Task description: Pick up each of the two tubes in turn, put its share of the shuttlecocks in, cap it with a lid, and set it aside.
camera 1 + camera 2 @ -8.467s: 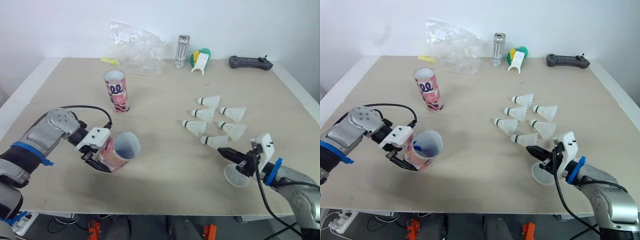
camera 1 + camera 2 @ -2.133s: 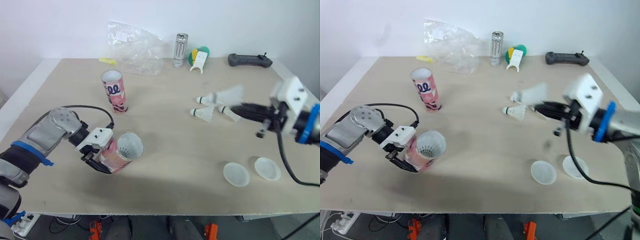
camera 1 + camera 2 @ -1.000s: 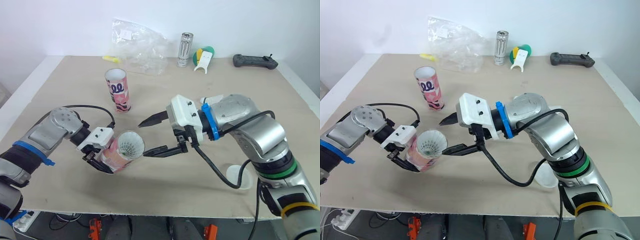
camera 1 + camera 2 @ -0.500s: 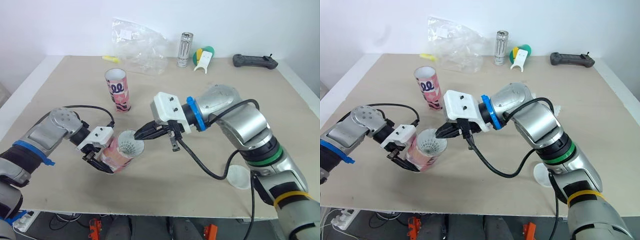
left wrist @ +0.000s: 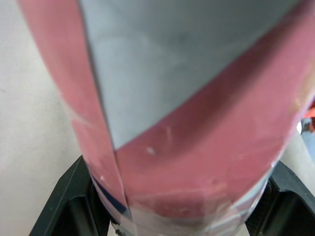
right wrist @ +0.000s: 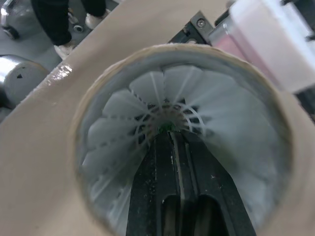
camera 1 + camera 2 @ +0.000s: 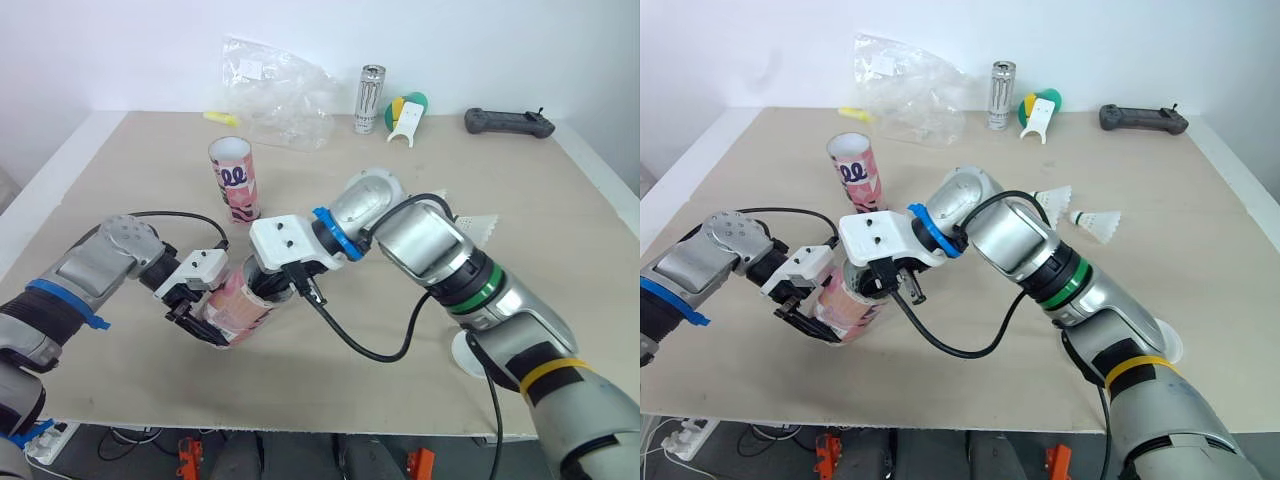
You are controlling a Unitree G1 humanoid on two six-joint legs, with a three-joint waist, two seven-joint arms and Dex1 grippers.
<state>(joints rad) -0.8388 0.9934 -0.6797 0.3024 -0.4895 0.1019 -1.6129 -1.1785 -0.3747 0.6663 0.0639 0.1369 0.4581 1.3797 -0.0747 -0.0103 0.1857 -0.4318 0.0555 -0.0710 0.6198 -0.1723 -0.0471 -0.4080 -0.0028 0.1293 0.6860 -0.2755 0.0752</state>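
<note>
Pink tube (image 7: 238,306) sat tilted, pinched by the left gripper (image 7: 205,322). The right gripper (image 6: 170,133), fingers pressed together, poked inside against a white shuttlecock (image 6: 123,115), hiding the tube's mouth.

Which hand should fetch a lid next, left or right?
Right, probably. The left hand is clamping the pink tube; the right hand holds nothing, and a lid lies on its side.

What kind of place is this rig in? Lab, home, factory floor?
Most likely a robotics lab or test room rather than a home: a bare beige worktable set against a plain white wall, a black handheld controller left at its far edge, and a power strip on the floor below.
</note>
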